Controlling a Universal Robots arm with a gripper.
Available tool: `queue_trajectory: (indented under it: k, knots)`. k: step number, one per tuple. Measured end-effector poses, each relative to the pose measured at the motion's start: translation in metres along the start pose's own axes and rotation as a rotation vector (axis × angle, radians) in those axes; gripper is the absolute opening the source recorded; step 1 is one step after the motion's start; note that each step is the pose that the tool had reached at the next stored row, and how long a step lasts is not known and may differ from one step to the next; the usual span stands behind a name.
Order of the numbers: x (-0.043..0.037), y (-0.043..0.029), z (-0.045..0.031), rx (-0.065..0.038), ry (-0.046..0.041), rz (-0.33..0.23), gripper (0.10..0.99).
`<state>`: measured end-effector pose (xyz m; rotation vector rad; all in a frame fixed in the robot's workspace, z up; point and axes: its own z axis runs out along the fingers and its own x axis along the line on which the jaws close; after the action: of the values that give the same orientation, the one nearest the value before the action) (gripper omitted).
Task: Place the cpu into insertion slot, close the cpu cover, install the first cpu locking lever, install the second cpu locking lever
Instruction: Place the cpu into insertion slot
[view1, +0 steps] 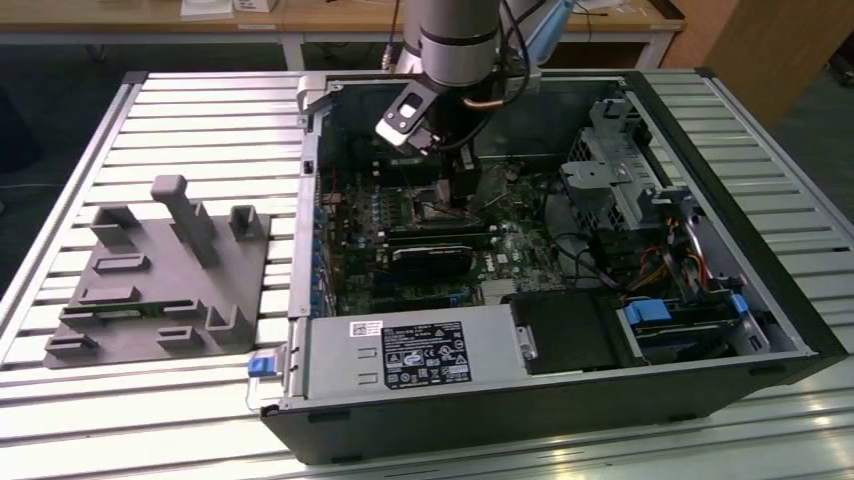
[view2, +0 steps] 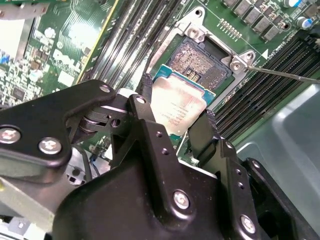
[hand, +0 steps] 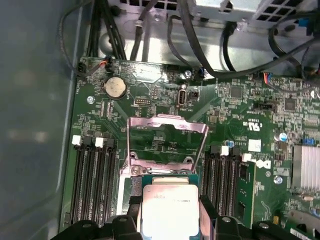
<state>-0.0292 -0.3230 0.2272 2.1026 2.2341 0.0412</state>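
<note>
In the exterior view, I see the arm (view1: 461, 40) hanging down into the open computer case (view1: 534, 420), with its gripper (view1: 451, 185) low over the middle of the green board (view1: 350, 228).

In the second wrist view, the two black fingers (view2: 145, 95) are drawn in partway and pinch the cpu (view2: 182, 107) by opposite edges. The chip partly overlaps the insertion slot (view2: 202, 62), whose dark centre lies bare beyond it. I cannot tell whether chip and slot touch.

In the first wrist view, the cpu (hand: 167, 212) sits between the fingers (hand: 134, 202). Just past it the cpu cover (hand: 167, 125) stands open, with long black memory slots (hand: 92, 180) on either side.
</note>
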Motion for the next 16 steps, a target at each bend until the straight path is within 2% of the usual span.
queue_trajectory:
  k: [9, 16]
  knots:
    - [0.0029, -0.0059, 0.0057, 0.002, -0.0037, 0.053, 0.537]
    - [0.0044, -0.0102, 0.0118, 0.002, -0.0048, 0.068, 0.537]
